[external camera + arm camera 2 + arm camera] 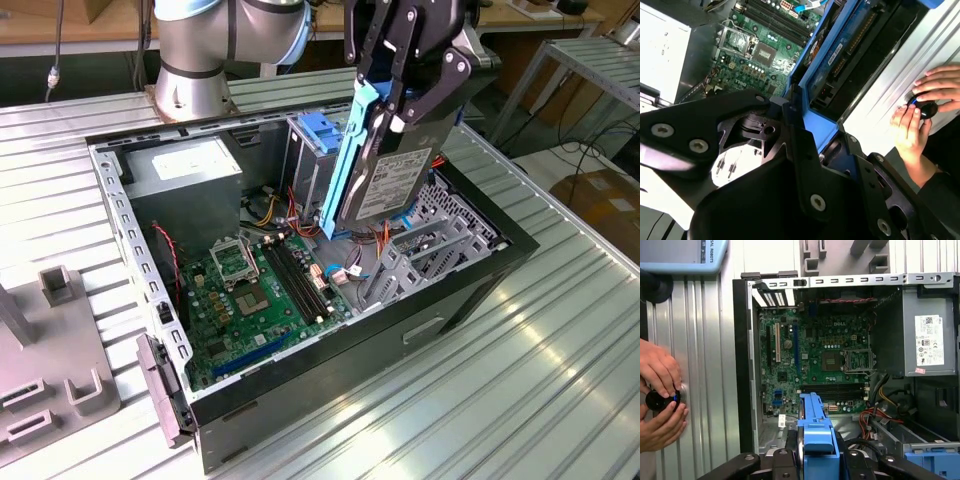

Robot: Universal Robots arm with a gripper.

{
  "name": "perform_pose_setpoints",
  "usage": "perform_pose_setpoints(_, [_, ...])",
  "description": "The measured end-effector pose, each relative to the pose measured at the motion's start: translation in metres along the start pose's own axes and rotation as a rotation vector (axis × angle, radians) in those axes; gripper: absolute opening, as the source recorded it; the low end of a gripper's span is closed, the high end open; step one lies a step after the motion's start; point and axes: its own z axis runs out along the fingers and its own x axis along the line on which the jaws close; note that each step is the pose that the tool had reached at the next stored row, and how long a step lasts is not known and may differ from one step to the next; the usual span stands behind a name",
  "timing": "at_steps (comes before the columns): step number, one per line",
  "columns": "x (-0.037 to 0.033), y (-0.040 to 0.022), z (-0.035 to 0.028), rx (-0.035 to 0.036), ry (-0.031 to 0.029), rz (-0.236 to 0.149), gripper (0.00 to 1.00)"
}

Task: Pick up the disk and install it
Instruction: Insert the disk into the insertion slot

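The disk (392, 190), clipped in its blue frame, hangs steeply tilted over the open computer case (420, 340), its top clamped between the fingers of the gripper (398, 118). The case holds a green motherboard (262, 290), a grey power supply (185, 168) and a metal drive cage (305, 165).

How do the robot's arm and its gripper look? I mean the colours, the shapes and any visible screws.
The arm is built of thick, round, silver-grey segments with a smooth metallic surface. The gripper is black, made of flat angular link plates, and these are joined by round silver screw heads.
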Motion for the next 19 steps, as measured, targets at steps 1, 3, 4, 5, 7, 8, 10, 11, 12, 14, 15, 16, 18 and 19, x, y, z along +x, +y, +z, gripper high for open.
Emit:
perform_pose_setpoints(1, [0.0001,-0.0013,0.0001,-0.0001,0.0002,0.0,0.37])
perform_pose_setpoints(3, [0.0005,-0.004,0.0005,-0.0001,0.0002,0.0,0.37])
perform_pose_setpoints(4, [0.0011,-0.0055,0.0008,0.0,-0.0001,0.0,0.37])
perform_pose_setpoints(5, [0.002,-0.0066,0.001,0.0,0.0,0.0,0.37])
perform_pose_setpoints(7, [0.0057,-0.0084,0.0014,0.0,0.0,0.0,0.37])
perform_pose_setpoints(8, [0.008,-0.0092,0.0016,0.0,0.0,0.0,0.37])
perform_pose_setpoints(10, [0.0119,-0.0117,0.0022,-0.0001,0.0001,0.0,0.37])
perform_pose_setpoints(11, [0.0128,-0.0135,0.0025,-0.0002,0.0001,0.0,0.37])
perform_pose_setpoints(12, [0.0134,-0.0162,0.0029,-0.0004,-0.0001,0.0,0.37])
perform_pose_setpoints(14, [0.014,-0.0232,0.0037,-0.0009,-0.0001,0.0,0.37])
perform_pose_setpoints(15, [0.0145,-0.027,0.004,-0.0014,0.0002,0.0,0.37])
perform_pose_setpoints(16, [0.0149,-0.0308,0.0044,-0.0018,0.0003,0.0,0.37])
perform_pose_setpoints(18, [0.0157,-0.0391,0.0055,-0.0028,0.0001,0.0,0.37])
perform_pose_setpoints(19, [0.0162,-0.0464,0.0063,-0.0037,0.0002,0.0,0.37])
